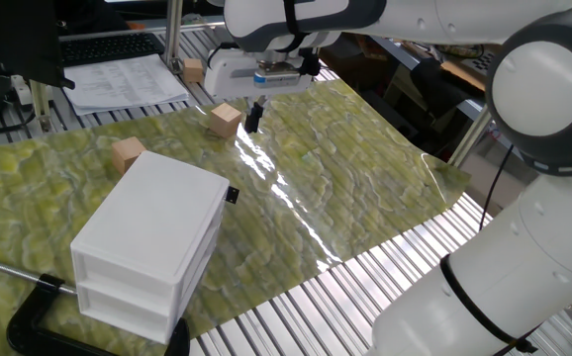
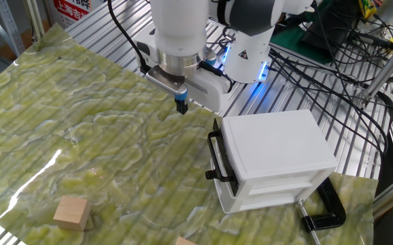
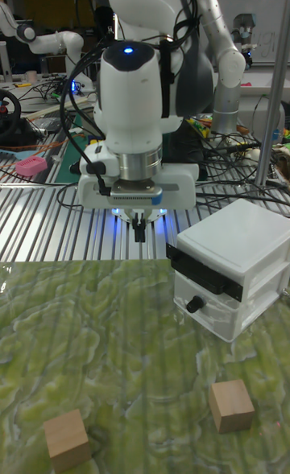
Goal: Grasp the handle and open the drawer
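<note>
The end effector (image 3: 139,231), fingers together and empty, hangs above the bench; the handle (image 3: 193,303) lies lower, well apart.

One fixed view looks down from behind the white cabinet (image 1: 147,247), toward the arm. The other fixed view looks down from the opposite side, cabinet (image 2: 275,160) at right. The tall fixed view sits low, facing the cabinet (image 3: 234,277) front. All share it.
</note>
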{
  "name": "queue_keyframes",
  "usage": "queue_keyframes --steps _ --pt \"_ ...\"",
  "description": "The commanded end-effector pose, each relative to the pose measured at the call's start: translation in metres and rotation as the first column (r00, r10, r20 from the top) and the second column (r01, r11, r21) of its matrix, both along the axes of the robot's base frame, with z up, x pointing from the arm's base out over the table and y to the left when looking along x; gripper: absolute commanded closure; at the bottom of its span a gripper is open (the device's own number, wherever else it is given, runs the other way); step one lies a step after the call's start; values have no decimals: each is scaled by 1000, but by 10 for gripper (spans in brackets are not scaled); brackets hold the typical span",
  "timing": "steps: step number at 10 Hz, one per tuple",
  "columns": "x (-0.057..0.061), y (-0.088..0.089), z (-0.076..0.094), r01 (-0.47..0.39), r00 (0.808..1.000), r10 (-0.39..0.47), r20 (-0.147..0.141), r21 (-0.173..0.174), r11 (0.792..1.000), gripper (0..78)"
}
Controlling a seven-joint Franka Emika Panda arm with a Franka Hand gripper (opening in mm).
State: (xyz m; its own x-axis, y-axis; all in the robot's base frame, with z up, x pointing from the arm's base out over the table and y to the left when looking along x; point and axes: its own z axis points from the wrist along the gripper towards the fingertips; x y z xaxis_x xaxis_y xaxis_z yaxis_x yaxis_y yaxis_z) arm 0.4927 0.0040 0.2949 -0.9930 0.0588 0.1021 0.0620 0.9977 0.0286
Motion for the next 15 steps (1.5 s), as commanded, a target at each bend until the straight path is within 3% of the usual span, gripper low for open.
queue_keyframes --steps 1,2,3,4,9,11,12,13,15 --pt "4 -3 1 23 999 -21 38 -34 999 776" --pt "7 -3 -4 25 998 -22 56 -50 998 776" --pt "7 -3 -4 25 998 -22 56 -50 998 776" --pt "10 -3 -6 43 996 -39 79 -50 998 776" --pt "22 -4 -12 32 998 -30 47 -48 998 776" --pt "23 -3 -17 -59 998 60 22 -39 997 776" --pt "23 -2 -16 -134 991 134 5 -19 991 776" --pt "22 2 -14 -199 980 198 8 20 980 776" --pt "21 9 -11 -234 972 234 8 20 972 776"
